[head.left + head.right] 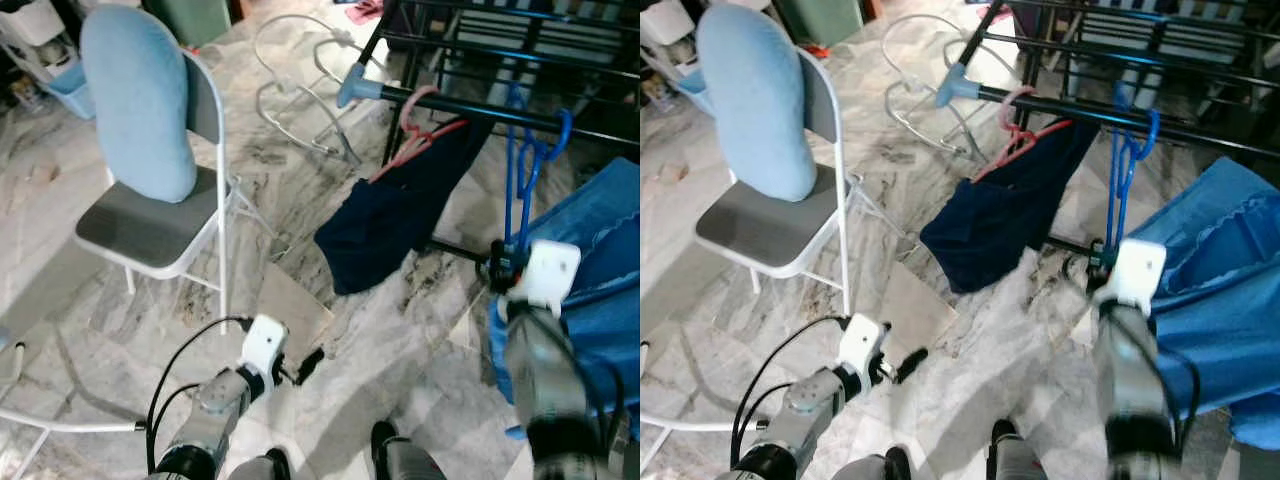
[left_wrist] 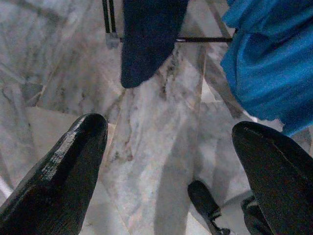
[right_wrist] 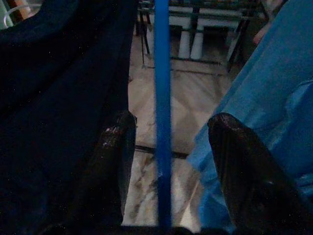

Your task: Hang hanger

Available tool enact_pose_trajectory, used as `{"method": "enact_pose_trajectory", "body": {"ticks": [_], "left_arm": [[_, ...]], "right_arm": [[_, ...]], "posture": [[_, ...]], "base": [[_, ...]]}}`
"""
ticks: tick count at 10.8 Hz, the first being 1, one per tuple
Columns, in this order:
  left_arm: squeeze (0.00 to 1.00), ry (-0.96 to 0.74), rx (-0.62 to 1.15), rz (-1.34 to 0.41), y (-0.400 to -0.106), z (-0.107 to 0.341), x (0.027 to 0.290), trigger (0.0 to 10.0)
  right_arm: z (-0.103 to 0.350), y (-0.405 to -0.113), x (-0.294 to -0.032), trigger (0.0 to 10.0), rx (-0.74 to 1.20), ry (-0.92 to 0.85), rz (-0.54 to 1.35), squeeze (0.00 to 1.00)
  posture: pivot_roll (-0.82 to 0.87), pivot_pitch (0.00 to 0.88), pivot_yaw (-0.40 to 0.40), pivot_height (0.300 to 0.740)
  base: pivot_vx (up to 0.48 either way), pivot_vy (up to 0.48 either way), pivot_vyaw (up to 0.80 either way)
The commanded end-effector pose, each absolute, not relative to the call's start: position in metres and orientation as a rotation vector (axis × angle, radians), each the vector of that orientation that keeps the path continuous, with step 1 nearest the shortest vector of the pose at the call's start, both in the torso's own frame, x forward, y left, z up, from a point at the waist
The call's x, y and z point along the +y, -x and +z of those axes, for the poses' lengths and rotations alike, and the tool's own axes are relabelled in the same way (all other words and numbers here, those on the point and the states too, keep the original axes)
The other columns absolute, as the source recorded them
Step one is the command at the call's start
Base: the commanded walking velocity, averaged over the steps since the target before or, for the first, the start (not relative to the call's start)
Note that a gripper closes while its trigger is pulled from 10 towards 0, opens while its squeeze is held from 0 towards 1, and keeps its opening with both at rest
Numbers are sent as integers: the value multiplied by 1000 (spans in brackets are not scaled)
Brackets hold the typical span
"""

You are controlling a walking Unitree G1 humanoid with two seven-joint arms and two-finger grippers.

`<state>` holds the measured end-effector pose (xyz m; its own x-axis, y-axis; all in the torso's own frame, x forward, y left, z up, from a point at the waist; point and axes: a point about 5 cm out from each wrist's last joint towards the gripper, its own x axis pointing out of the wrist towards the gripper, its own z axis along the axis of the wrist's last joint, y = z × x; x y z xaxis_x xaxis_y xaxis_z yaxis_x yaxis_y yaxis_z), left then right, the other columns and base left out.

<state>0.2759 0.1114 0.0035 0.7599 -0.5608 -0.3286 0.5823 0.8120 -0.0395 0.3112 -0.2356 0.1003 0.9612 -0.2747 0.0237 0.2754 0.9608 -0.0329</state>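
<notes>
Right wrist view: blue hanger [image 3: 162, 112] running upright between the two fingers of the right claw [image 3: 168, 147], fingers spread with a gap on each side, not clamped. In the left eye view, hook already over the black rack bar [image 1: 470, 112], between the navy garment [image 1: 395, 215] on its pink hanger [image 1: 420, 135] and the blue garment [image 1: 600, 270]. Probably light, stiff, smooth plastic; best taken at the lower straight part. Left claw [image 2: 168, 152] wide open, high over the marble floor [image 1: 340, 400].
</notes>
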Motion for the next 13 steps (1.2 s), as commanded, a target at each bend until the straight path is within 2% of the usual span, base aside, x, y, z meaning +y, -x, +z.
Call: {"method": "enact_pose_trajectory", "body": {"ticks": [1, 4, 7, 10, 13], "left_arm": [[0, -61, 335, -596, -273, 1, 116, 10000], [0, -25, 193, -382, -290, 23, 127, 10000], [0, 15, 44, -344, -294, 50, 126, 10000], [0, -5, 102, -248, -293, 42, 142, 10000], [0, -44, 86, -215, -294, 45, 143, 10000]], "right_arm": [[98, -305, -232, 10000, -34, 72, -272, 1000], [79, -281, -229, 10000, -11, 113, -281, 1000], [68, -274, -221, 10000, 27, 118, -249, 1000], [62, -272, -216, 10000, 47, 88, -250, 1000], [50, -263, -224, 10000, 92, 62, -310, 1000]], "posture": [[-130, 164, 85, 740], [-140, 143, 49, 740], [-130, 140, 26, 740], [-121, 146, 51, 740], [-142, 154, 39, 740]], "base": [[0, 0, 0], [0, 0, 0], [0, 0, 0], [0, 0, 0], [0, 0, 0]]}}
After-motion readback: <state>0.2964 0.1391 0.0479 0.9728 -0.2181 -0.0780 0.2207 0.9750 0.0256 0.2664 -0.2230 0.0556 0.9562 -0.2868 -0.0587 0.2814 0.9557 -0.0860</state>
